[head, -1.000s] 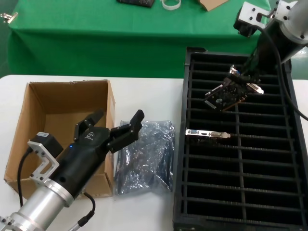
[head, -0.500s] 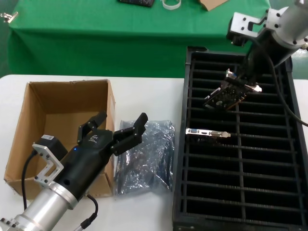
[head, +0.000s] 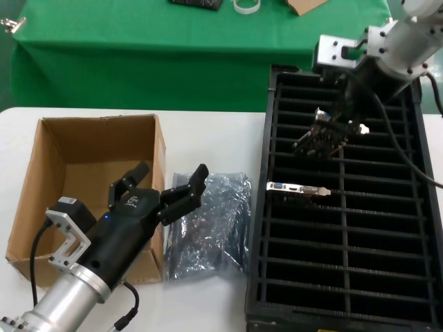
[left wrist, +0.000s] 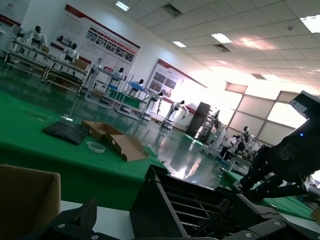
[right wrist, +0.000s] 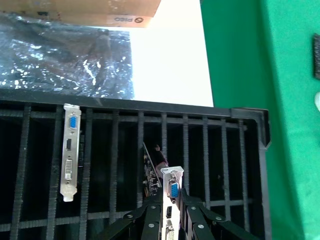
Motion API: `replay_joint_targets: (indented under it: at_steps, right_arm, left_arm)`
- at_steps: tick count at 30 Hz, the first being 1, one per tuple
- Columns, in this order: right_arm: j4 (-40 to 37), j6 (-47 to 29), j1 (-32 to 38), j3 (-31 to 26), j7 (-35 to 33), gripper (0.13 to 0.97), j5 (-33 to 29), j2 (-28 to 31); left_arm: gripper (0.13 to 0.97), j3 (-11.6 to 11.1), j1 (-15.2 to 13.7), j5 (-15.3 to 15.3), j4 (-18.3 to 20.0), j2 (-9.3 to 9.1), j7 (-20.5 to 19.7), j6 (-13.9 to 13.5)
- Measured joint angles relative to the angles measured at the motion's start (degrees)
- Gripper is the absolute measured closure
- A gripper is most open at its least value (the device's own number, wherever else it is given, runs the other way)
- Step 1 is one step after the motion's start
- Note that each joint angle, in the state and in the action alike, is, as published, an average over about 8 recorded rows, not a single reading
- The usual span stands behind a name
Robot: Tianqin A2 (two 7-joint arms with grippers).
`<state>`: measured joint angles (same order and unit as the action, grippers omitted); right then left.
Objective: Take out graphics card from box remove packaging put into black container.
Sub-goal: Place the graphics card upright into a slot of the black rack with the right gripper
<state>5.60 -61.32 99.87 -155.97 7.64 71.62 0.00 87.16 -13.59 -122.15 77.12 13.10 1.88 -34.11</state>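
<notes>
My right gripper [head: 340, 124] is shut on the graphics card [head: 324, 136] by its silver bracket [right wrist: 172, 192] and holds it over the far end of the black container [head: 415, 228], tilted towards edge-on above the slots. A second card [head: 299, 189] stands in a slot in the left column; its bracket also shows in the right wrist view [right wrist: 69, 150]. The empty packaging [head: 208, 225] lies flat on the table between the box [head: 48, 173] and the container. My left gripper [head: 166, 185] is open and empty, hovering over the box's right wall and the bag.
A green-covered table [head: 138, 62] stands behind, with a dark flat item [head: 196, 3], a white ring [head: 246, 5] and a piece of cardboard [head: 304, 5] on it. White table [head: 208, 138] shows between box and container.
My right gripper has moved left and lowered the card, turning it from a flat tilt towards edge-on over the far slots. My left gripper has dipped slightly.
</notes>
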Motion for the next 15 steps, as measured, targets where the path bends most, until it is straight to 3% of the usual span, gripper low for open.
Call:
replay_joint_targets:
  at_steps: [15]
  right_arm:
    - [3.68,0.90,-2.31,-1.74,1.35,0.909,0.18,0.00]
  left_arm:
    - [0.132,-1.70,0.44,-0.74,-2.15,0.48,2.02,-1.83]
